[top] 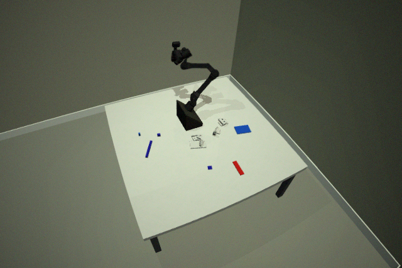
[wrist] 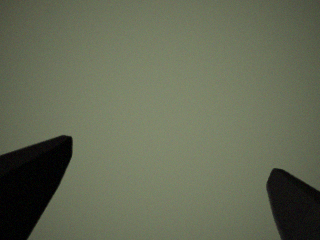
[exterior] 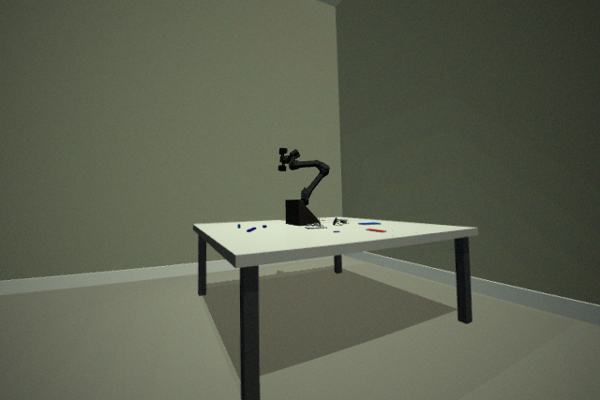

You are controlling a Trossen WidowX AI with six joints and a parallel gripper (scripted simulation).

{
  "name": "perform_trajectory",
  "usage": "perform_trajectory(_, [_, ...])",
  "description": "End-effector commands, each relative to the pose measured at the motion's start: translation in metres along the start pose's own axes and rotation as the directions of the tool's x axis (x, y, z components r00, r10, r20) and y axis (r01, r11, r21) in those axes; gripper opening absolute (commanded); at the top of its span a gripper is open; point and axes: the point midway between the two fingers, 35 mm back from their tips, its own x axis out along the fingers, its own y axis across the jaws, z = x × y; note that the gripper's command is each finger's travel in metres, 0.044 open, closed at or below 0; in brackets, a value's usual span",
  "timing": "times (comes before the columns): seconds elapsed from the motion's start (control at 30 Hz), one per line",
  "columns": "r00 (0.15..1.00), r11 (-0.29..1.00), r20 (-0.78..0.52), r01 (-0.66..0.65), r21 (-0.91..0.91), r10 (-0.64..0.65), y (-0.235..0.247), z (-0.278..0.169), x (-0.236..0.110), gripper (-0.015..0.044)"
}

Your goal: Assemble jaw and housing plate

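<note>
A white base with thin dark outlines (top: 201, 145) lies on the table just in front of the arm's foot; a jaw seems to sit on it, but pins and teeth are too small to tell. Two more small white parts lie to its right, a nearer one (top: 216, 132) and a farther one (top: 222, 122). Which of them is the free jaw and which the housing plate I cannot tell. My gripper (wrist: 172, 162) is wide open and empty, raised high above the table and far from all these parts. Only a plain wall shows between its fingers in the wrist view.
A blue plate (top: 242, 129) (exterior: 368, 223) lies at the right, a red bar (top: 238, 167) (exterior: 376, 230) at the front right. A small blue block (top: 209, 167) lies left of the red bar. A long blue bar (top: 148, 149) and two small blue blocks lie at the left.
</note>
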Motion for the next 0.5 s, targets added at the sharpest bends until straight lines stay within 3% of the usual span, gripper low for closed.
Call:
perform_trajectory(0.0, [0.998, 0.998, -0.047, -0.032, -0.061, 0.029, 0.007, -0.014, -0.009, 0.0440])
perform_trajectory(0.47, [0.961, 0.943, -0.239, -0.200, -0.266, 0.136, 0.037, -0.060, -0.046, 0.0440])
